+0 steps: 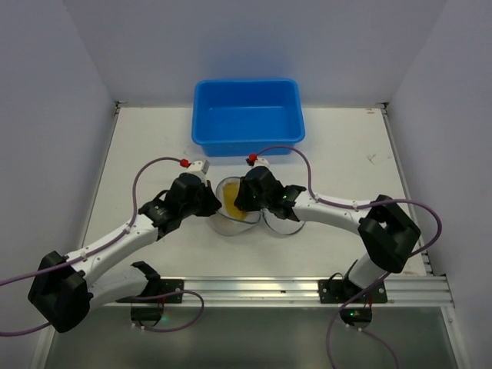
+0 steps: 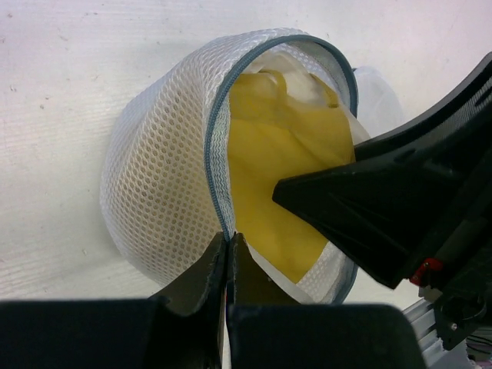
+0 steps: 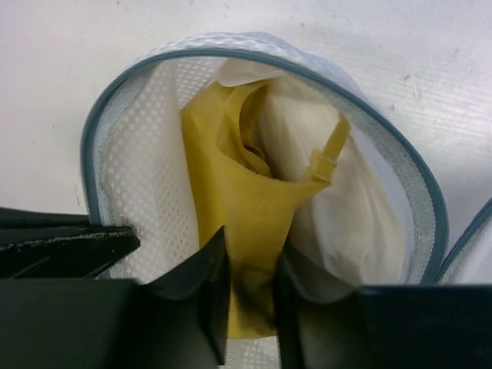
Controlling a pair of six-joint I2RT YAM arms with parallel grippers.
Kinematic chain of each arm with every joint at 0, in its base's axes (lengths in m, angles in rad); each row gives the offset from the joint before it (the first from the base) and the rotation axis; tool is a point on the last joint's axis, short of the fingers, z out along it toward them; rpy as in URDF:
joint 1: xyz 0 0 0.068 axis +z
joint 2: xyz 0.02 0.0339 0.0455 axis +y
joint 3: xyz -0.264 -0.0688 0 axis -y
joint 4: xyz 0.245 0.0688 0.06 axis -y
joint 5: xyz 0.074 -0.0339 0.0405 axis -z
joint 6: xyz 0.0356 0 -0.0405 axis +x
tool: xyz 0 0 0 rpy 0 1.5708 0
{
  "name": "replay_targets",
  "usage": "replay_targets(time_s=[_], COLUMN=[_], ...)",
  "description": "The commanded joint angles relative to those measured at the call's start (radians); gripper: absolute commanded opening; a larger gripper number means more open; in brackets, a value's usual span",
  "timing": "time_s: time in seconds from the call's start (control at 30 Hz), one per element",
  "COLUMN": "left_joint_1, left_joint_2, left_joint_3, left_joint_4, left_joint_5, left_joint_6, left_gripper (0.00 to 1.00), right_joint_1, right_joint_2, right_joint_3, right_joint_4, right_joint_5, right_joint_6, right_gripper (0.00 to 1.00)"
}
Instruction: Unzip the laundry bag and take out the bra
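Observation:
The white mesh laundry bag (image 2: 157, 177) lies on the table with its grey-blue zip rim (image 3: 91, 127) open. The yellow bra (image 3: 231, 200) sits inside it, with its strap (image 3: 329, 150) showing. My left gripper (image 2: 227, 246) is shut on the zip rim at the bag's left edge. My right gripper (image 3: 252, 269) reaches into the opening, its fingers pressed on a fold of the yellow bra. In the top view both grippers meet over the bag (image 1: 231, 223) at the table's middle, and the bra (image 1: 235, 207) shows between them.
A blue rectangular tub (image 1: 247, 115) stands at the back middle of the white table (image 1: 154, 138). White walls stand on both sides. A metal rail (image 1: 254, 290) runs along the near edge.

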Motion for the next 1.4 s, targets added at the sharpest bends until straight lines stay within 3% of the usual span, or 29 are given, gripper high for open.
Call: replay_targets(time_s=[0.0, 0.07, 0.37, 0.5, 0.77, 1.03, 1.37], left_joint_1=[0.006, 0.006, 0.008, 0.009, 0.014, 0.015, 0.015], left_joint_2=[-0.026, -0.02, 0.009, 0.022, 0.012, 0.0, -0.011], left_joint_3=[-0.024, -0.032, -0.024, -0.01, -0.022, -0.048, -0.098], left_joint_4=[0.033, 0.033, 0.032, 0.022, 0.018, 0.024, 0.064], left_joint_5=[-0.013, -0.021, -0.019, -0.024, -0.021, -0.001, 0.084], left_joint_6=[-0.009, -0.015, -0.011, -0.005, 0.002, -0.018, -0.066], left_gripper=[0.0, 0.0, 0.0, 0.0, 0.0, 0.0, 0.0], right_joint_1=[0.003, 0.003, 0.002, -0.001, -0.133, -0.274, -0.429], right_joint_2=[0.0, -0.039, -0.293, -0.399, -0.487, -0.38, 0.014], right_joint_3=[0.028, 0.016, 0.007, 0.054, 0.25, 0.546, 0.851], right_joint_4=[-0.02, 0.002, -0.039, -0.111, -0.215, -0.223, -0.027], right_joint_5=[0.034, 0.005, -0.289, -0.297, -0.265, -0.211, -0.223], right_joint_6=[-0.006, -0.035, -0.211, -0.257, -0.323, -0.351, -0.354], right_gripper=[0.24, 0.0, 0.0, 0.0, 0.0, 0.0, 0.0])
